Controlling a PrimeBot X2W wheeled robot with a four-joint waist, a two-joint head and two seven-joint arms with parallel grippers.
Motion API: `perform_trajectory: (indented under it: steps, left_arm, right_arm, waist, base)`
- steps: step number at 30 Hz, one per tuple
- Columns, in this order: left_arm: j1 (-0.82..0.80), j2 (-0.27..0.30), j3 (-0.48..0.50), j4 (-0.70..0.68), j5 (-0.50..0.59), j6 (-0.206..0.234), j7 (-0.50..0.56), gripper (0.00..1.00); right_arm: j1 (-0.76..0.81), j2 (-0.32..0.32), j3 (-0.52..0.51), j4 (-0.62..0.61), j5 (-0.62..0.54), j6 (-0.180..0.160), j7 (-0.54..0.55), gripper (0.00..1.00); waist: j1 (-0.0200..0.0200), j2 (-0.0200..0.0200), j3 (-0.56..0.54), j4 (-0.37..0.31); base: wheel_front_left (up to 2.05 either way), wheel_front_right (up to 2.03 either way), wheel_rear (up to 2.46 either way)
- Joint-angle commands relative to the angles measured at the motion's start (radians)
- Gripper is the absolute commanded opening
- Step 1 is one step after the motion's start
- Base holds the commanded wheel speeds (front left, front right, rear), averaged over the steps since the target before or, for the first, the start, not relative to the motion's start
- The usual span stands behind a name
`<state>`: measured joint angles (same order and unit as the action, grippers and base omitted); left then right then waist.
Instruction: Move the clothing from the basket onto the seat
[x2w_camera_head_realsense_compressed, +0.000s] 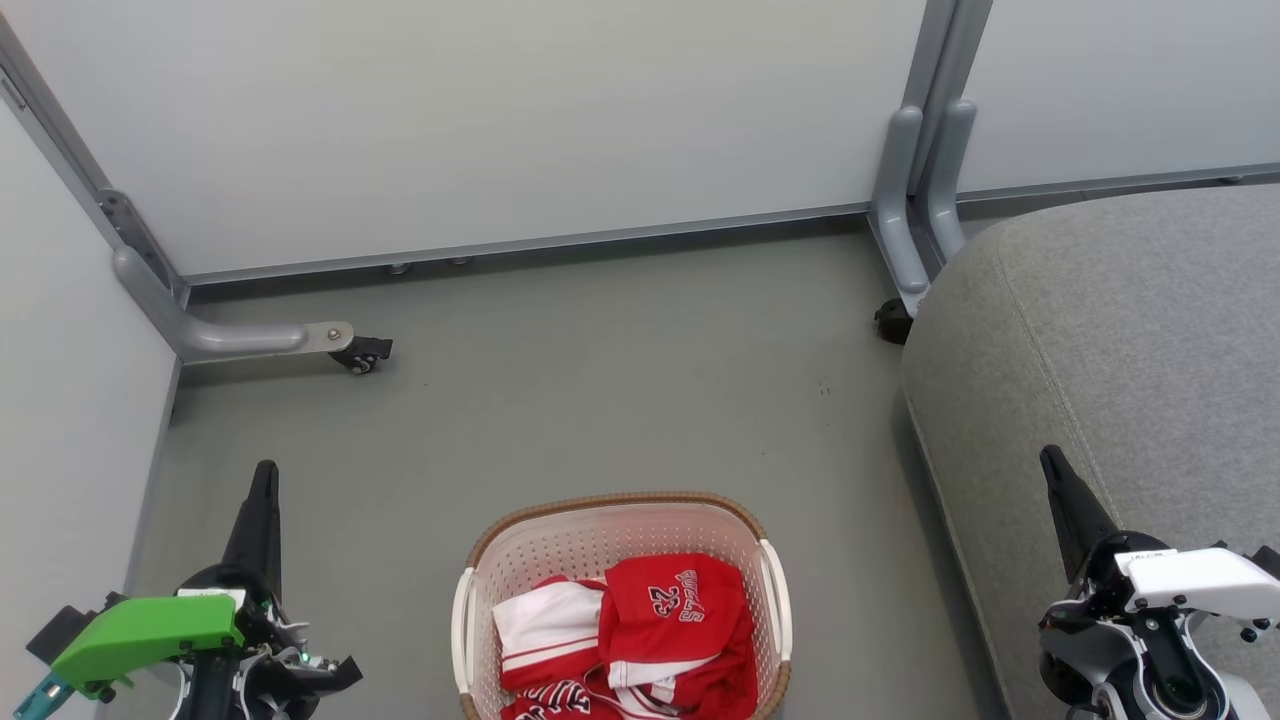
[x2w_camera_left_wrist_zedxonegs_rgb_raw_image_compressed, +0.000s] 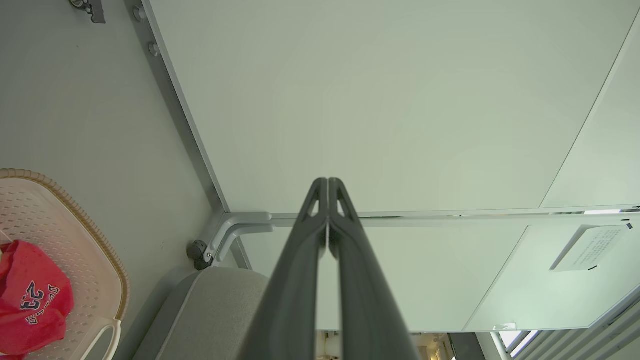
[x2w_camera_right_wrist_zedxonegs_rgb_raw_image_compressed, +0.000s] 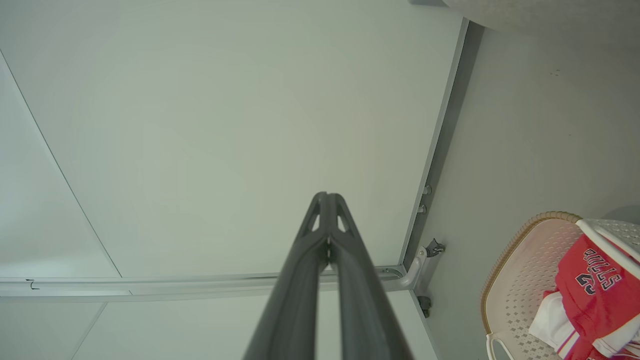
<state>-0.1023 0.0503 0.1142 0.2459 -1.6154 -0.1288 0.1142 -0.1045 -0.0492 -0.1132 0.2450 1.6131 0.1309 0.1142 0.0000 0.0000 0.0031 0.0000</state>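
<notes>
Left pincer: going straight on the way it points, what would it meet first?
Likely the pale wall panel; the way there looks free from the shut left pincer, though depth is unclear.

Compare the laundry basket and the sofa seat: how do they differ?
The laundry basket is cream perforated plastic with a brown rim; the sofa seat is grey fabric. The basket holds the red Bulls clothing; the seat shows no clothing. The basket is far smaller than the seat. Both have rounded corners.
</notes>
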Motion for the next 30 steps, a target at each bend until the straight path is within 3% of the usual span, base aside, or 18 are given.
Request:
perform_trajectory:
  steps: [1,10,11,20,30]
  left_arm:
    - [-0.016,0.001,0.001,0.0,0.005,-0.004,0.002,0.0]
    - [-0.016,0.001,0.001,0.0,0.005,-0.004,0.002,0.0]
    - [0.0,0.0,0.0,0.0,0.0,0.0,0.0,1.0]
    - [0.014,0.0,-0.029,0.012,0.046,0.0,-0.035,1.0]
    - [0.019,-0.003,-0.034,-0.02,0.249,0.0,-0.082,1.0]
  right_arm:
    - [-0.011,-0.003,-0.001,0.002,-0.001,0.0,0.002,0.0]
    - [-0.011,-0.003,-0.001,0.002,-0.001,0.0,0.002,0.0]
    - [0.0,0.0,0.0,0.0,0.001,0.0,0.0,1.0]
    - [0.017,0.001,0.036,0.014,-0.033,0.0,-0.034,1.0]
    - [0.02,0.004,0.038,0.006,-0.282,0.0,-0.082,1.0]
  waist:
    - [0.0,0.0,0.0,0.0]
    - [0.0,0.0,0.0,0.0]
    - [0.0,0.0,0.0,0.0]
    - [0.0,0.0,0.001,0.001]
    - [0.0,0.0,0.002,0.002]
  base:
    - [0.0,0.0,0.0]
    - [0.0,0.0,0.0]
    - [0.0,0.0,0.0]
    - [0.0,0.0,0.0]
    - [0.0,0.0,0.0]
